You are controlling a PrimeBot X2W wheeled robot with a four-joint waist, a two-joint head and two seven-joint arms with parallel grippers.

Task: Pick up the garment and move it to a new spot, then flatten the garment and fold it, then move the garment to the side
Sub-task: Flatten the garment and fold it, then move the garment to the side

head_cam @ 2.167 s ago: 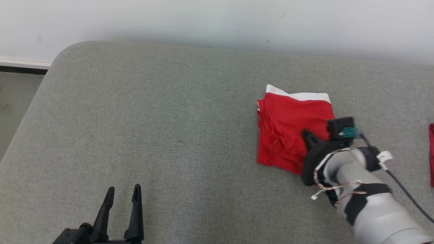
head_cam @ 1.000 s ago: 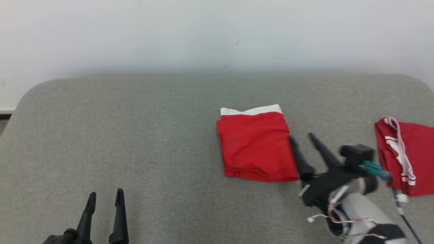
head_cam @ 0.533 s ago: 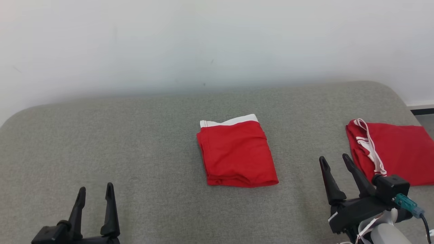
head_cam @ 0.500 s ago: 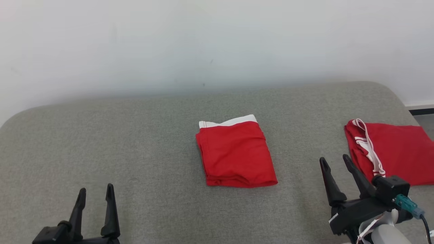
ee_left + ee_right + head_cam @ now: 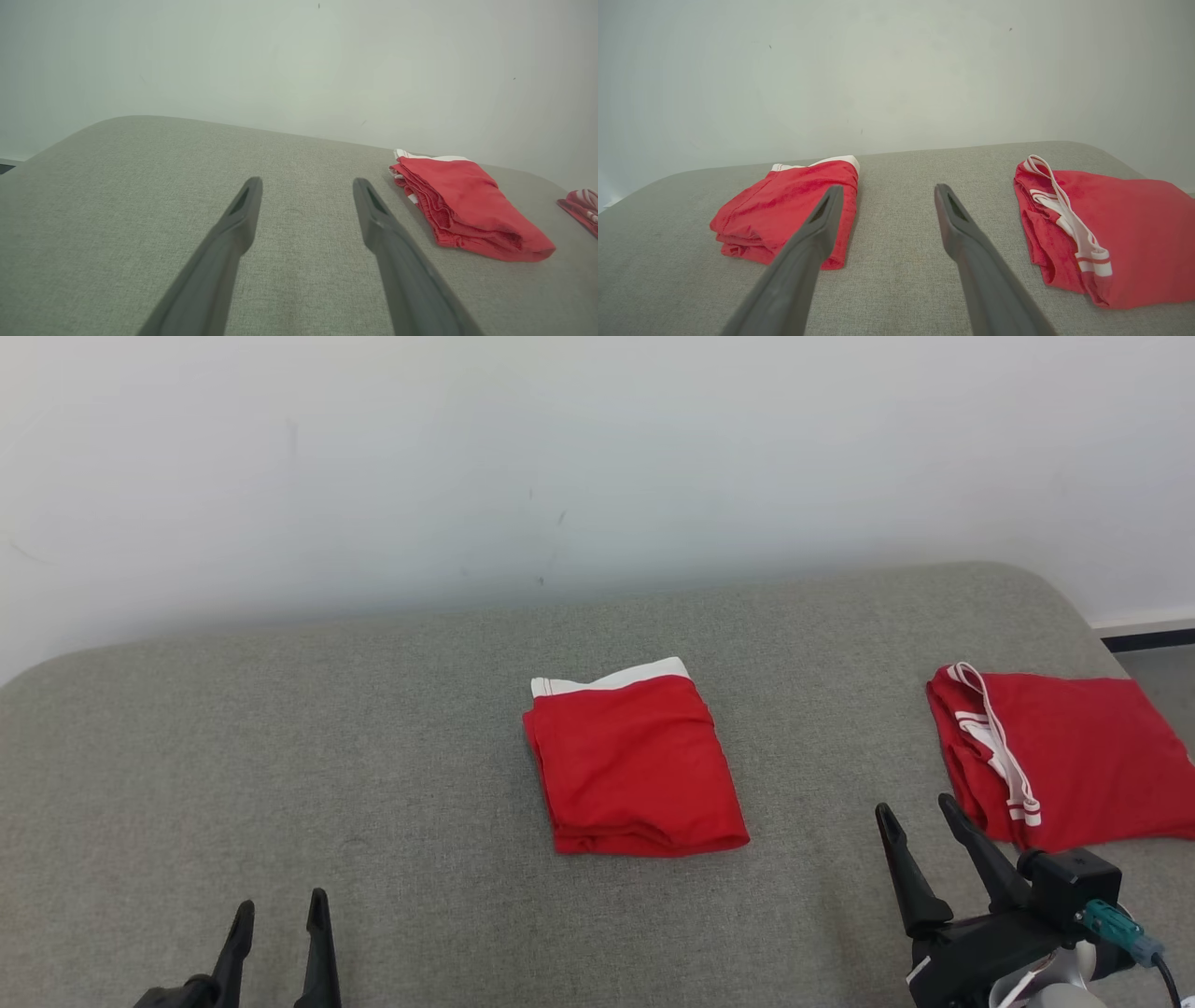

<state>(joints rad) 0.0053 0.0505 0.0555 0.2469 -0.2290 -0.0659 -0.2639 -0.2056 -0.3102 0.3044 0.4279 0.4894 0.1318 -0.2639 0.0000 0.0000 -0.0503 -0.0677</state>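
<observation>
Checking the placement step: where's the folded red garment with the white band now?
Head view: folded garment lies mid grey cushion, left of the striped red garment, apart from the right gripper.

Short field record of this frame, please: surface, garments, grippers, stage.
surface: grey padded surface
centre garment: red, white waistband, folded, lying flat
right garment: red, white stripes, folded, near the surface's right edge
left gripper: open, empty
right gripper: open, empty, pointing between the garments, touching neither
stage: fold looks done; nothing held
</observation>
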